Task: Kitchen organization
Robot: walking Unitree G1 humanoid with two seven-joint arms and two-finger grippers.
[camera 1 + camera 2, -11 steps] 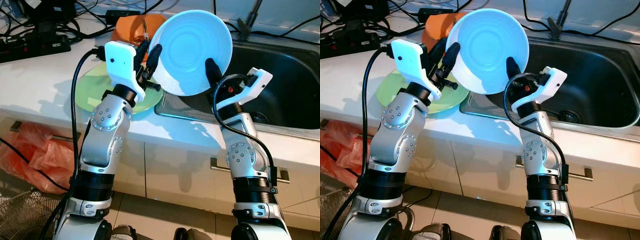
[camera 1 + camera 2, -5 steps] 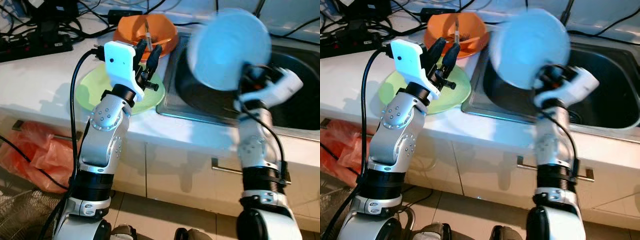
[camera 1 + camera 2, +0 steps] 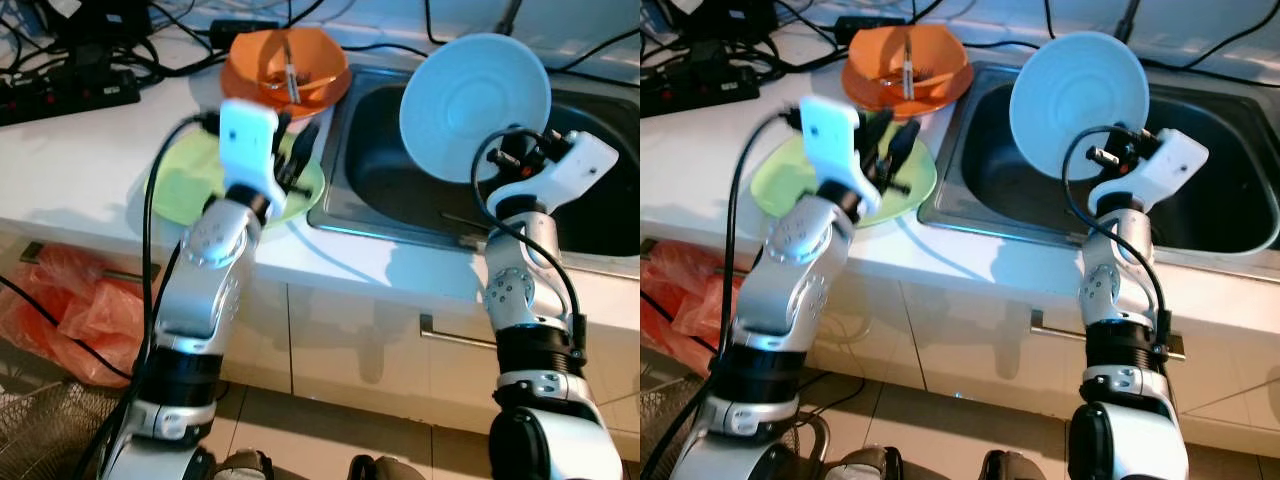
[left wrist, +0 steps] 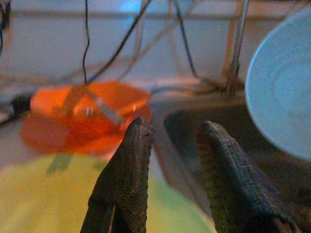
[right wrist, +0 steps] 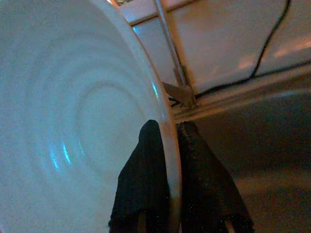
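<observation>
At the left, a black power strip (image 3: 70,92) lies on the white countertop (image 3: 80,170), and the left gripper (image 3: 292,160) hovers with its two black fingers parted and empty over a flat lime-green round plate (image 3: 180,185), just in front of an orange plastic bowl (image 3: 287,70) holding a utensil. To the right, above the dark stainless-steel sink basin (image 3: 400,185), the right gripper (image 5: 170,160) is clamped on the rim of a pale blue ribbed round plate (image 3: 475,105), held upright on edge in the air.
</observation>
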